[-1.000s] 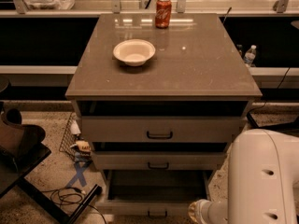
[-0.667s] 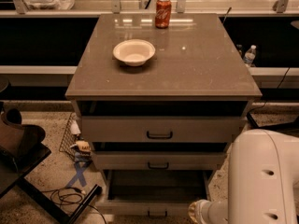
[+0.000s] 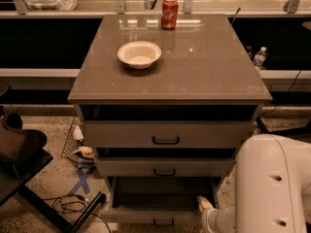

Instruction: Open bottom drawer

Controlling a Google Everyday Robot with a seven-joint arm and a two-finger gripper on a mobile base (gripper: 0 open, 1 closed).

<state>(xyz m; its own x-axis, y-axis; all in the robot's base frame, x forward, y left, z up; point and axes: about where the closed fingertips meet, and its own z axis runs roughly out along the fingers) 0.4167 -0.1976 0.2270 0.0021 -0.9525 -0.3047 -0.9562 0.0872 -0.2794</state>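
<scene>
- The claw [image 3: 206,205] sits low at the right corner of the bottom drawer [image 3: 141,216], perhaps touching it; the dim view leaves that unsure.
- The white arm [image 3: 272,188] walls off the cabinet's right front.
- The drawer's handle [image 3: 164,222] and dark well lie open from above and from the left.
- A cable [image 3: 68,205], a black stand leg [image 3: 80,211] and a wire basket [image 3: 73,139] crowd the left floor.
- On the counter [image 3: 214,76], a bowl [image 3: 139,54] stands left of the middle and a can [image 3: 169,12] at the back middle.
</scene>
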